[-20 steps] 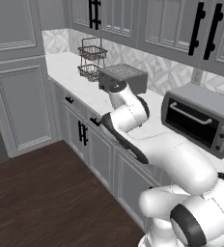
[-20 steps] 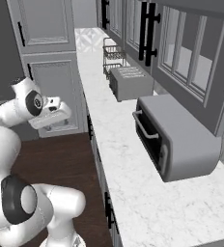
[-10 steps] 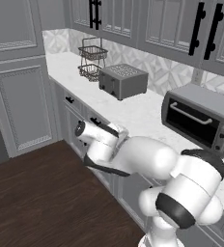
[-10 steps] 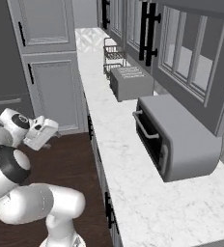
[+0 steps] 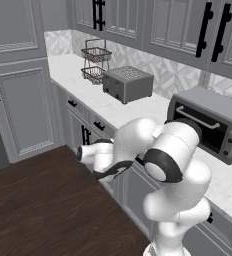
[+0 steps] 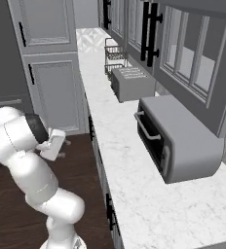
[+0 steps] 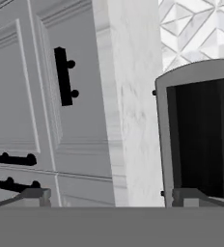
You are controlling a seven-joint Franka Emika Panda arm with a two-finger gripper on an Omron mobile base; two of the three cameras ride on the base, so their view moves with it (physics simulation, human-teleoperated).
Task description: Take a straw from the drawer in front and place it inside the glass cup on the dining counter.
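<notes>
Claw point(image 7: 106, 197) is spread wide with nothing in it, facing the drawer point(image 7: 24, 82) front. I'd line up square on its black handle point(image 7: 62, 76) before closing.

A dark wood plank floor point(image 5: 43, 200) runs beside a row of grey panelled base cabinets point(image 5: 28, 107) with black handles. A white marble worktop point(image 6: 134, 180) tops them, carrying a wire two-tier basket point(image 5: 95, 62), a grey toaster point(image 5: 128, 82) and a grey toaster oven point(image 6: 176, 138) with a dark glass door. Behind it the backsplash point(image 5: 163, 70) shows a pale geometric tile pattern. Grey upper cabinets point(image 5: 188, 25) with long black bar handles hang above. The lighting is even and soft
</notes>
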